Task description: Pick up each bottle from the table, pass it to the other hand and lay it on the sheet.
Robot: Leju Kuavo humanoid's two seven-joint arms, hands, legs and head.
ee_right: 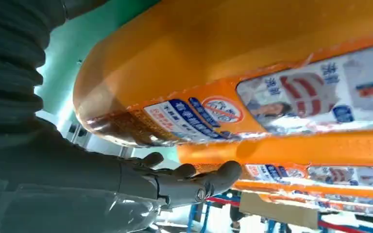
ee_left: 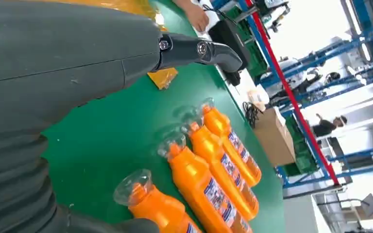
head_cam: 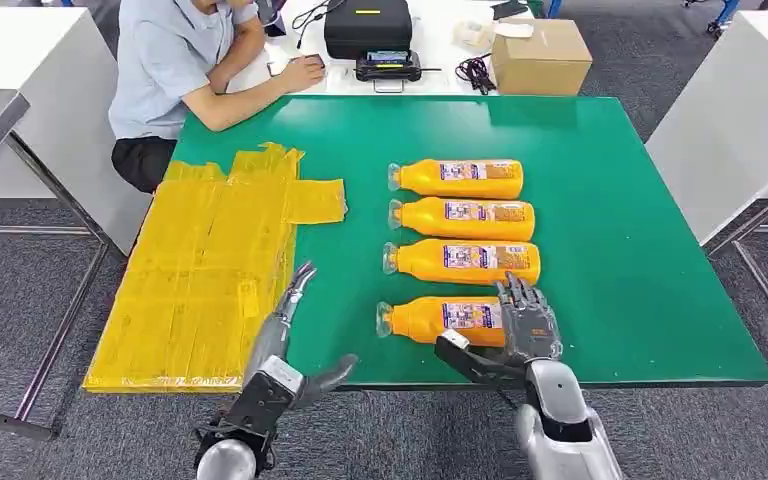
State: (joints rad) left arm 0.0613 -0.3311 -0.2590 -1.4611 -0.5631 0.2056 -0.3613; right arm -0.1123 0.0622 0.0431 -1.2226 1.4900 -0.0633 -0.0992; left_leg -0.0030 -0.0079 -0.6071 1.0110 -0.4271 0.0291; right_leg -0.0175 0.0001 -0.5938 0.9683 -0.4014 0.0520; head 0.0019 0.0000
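Four orange bottles lie on their sides in a row on the green table point(head_cam: 640, 250), caps pointing toward the yellow sheet point(head_cam: 200, 280). The sheet lies on the table's left part, well apart from the bottles.

The right hand point(head_cam: 522, 325) is at the nearest bottle point(head_cam: 430, 318), the one at the row's near end. Its fingers point(head_cam: 520, 298) reach over the fat end of that bottle and its thumb sits on the near side. The hand is not squeezing the bottle yet, only around it. The bottle looks to be lying on the table.

The left hand point(head_cam: 290, 330) waits between the sheet and the nearest bottle. It holds nothing and its fingers are straight and spread.

What could go wrong: the bottle is round and smooth, so it may roll or slip out if the squeeze is weak. The next bottle point(head_cam: 465, 260) lies just beside it, so the fingers may bump it. The hand is at the fat end, so the cap end may tip down.
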